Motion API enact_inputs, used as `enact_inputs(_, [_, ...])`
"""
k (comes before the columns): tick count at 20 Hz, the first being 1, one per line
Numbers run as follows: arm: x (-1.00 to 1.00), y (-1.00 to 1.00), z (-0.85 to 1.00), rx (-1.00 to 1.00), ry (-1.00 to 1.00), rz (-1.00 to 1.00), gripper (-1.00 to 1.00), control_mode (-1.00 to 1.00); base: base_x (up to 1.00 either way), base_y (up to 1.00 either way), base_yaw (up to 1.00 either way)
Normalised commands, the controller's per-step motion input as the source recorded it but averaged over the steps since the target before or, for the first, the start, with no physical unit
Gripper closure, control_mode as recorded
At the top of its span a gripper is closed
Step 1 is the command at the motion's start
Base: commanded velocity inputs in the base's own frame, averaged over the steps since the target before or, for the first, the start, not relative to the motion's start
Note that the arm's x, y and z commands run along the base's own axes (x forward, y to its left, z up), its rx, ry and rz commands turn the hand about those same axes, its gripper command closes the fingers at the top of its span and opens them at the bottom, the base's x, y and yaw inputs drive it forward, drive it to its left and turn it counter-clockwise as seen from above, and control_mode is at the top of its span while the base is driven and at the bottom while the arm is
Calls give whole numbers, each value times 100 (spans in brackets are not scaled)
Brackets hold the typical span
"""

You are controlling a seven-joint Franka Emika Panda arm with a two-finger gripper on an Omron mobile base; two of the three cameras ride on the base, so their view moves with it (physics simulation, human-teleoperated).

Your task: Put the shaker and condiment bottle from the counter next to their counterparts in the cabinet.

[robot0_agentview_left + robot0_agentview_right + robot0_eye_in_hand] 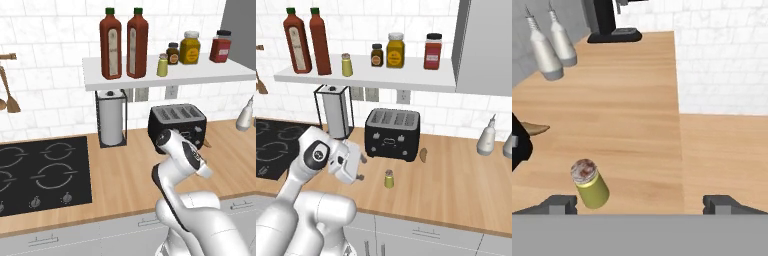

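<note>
The shaker (590, 184) stands upright on the surface (632, 100), a short way ahead of the open, empty gripper's (641, 202) fingertips, not yet between them.

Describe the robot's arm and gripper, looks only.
The arm is glossy white with rounded, bulbous segments and dark grey rings and caps at its joints. The gripper has a white blocky body and two small dark grey jaws, squared at the tips. No cables can be made out, but a small white marking shows on the dark cap at the wrist.
</note>
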Motion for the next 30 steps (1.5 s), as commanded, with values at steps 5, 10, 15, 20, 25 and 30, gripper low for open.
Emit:
enact_inputs(5, [16, -23, -51, 0, 0, 0, -100, -100, 0, 0, 0])
enact_inputs(10, [16, -26, -55, 0, 0, 0, -100, -100, 0, 0, 0])
enact_inputs(15, [4, -11, -61, 0, 0, 0, -100, -100, 0, 0, 0])
enact_inputs(20, [0, -1, -47, 0, 0, 0, -100, -100, 0, 0, 0])
enact_inputs(25, [9, -2, -31, 0, 0, 0, -100, -100, 0, 0, 0])
enact_inputs(30, [24, -11, -33, 0, 0, 0, -100, -100, 0, 0, 0])
